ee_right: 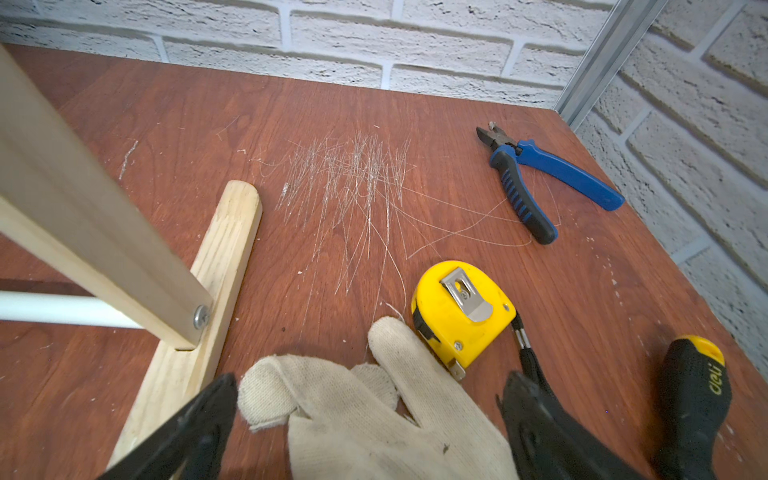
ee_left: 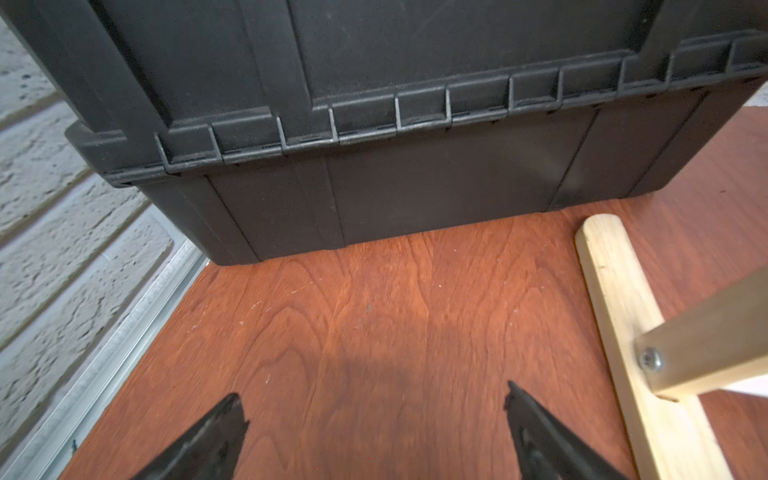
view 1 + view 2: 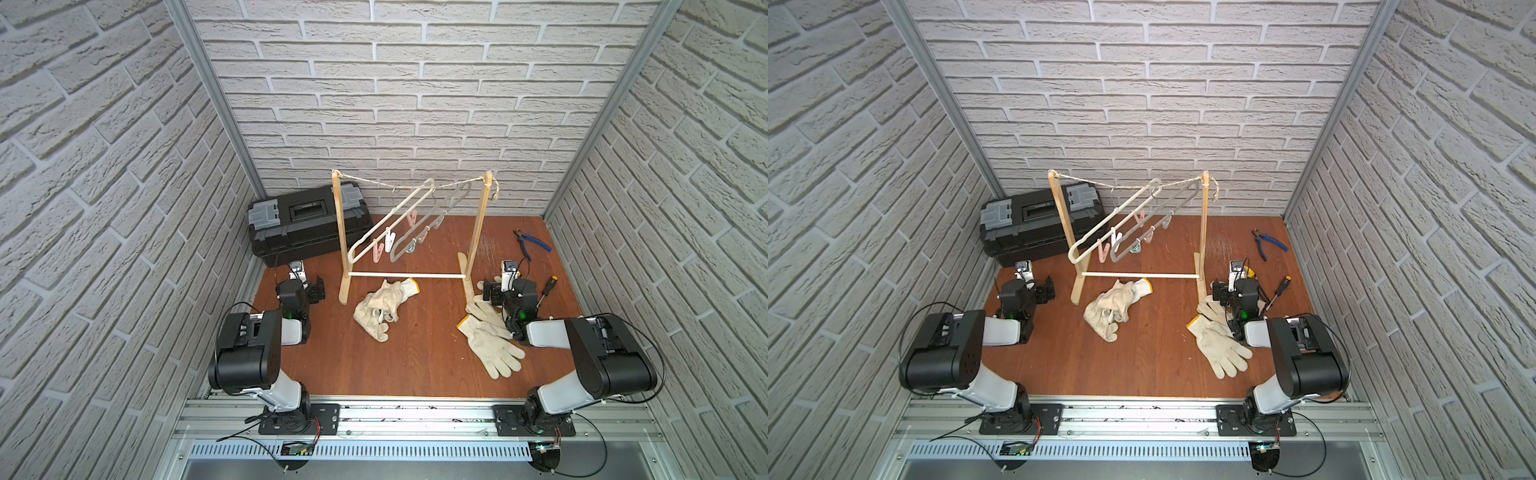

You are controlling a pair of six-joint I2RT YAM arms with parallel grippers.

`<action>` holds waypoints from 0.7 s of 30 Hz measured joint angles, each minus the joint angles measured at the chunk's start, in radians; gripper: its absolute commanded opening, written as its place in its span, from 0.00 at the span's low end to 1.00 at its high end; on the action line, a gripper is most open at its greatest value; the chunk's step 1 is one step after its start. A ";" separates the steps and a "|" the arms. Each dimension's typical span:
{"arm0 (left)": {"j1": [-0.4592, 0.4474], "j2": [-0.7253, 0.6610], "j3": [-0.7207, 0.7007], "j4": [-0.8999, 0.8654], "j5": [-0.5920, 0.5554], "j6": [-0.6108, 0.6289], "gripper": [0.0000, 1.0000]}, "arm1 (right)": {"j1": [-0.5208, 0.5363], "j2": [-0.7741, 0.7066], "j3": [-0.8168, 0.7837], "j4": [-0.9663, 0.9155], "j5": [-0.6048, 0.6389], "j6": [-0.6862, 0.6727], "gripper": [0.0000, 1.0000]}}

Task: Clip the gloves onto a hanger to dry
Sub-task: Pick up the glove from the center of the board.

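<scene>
Your left gripper (image 2: 374,395) stands spread wide and holds nothing, over bare board before the black toolbox (image 2: 374,104); your right gripper (image 1: 369,380) is equally wide and empty, with the fingers of a pair of gloves (image 1: 374,415) lying between its jaws beside a yellow tape measure (image 1: 457,311); in both top views a crumpled heap of gloves (image 3: 384,307) lies at centre frame, just below the wooden rack (image 3: 344,249); the white hanger (image 3: 386,226) and grey hanger (image 3: 436,220) hang from its twine.
</scene>
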 measured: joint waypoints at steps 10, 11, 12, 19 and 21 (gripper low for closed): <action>-0.002 -0.005 0.000 -0.009 0.003 0.003 0.98 | -0.008 -0.014 0.005 -0.033 -0.036 -0.002 0.99; -0.007 -0.017 0.002 -0.032 0.003 0.007 0.98 | -0.008 -0.032 0.011 -0.063 -0.047 -0.005 0.99; -0.014 -0.040 0.011 -0.080 0.000 0.012 0.98 | -0.008 -0.060 0.021 -0.103 -0.060 -0.006 0.99; -0.078 -0.245 0.221 -0.490 0.028 -0.032 0.98 | -0.008 -0.351 0.120 -0.382 -0.182 0.018 0.99; -0.090 -0.288 0.278 -0.613 0.056 -0.073 0.98 | -0.003 -0.425 0.172 -0.502 -0.239 0.029 0.98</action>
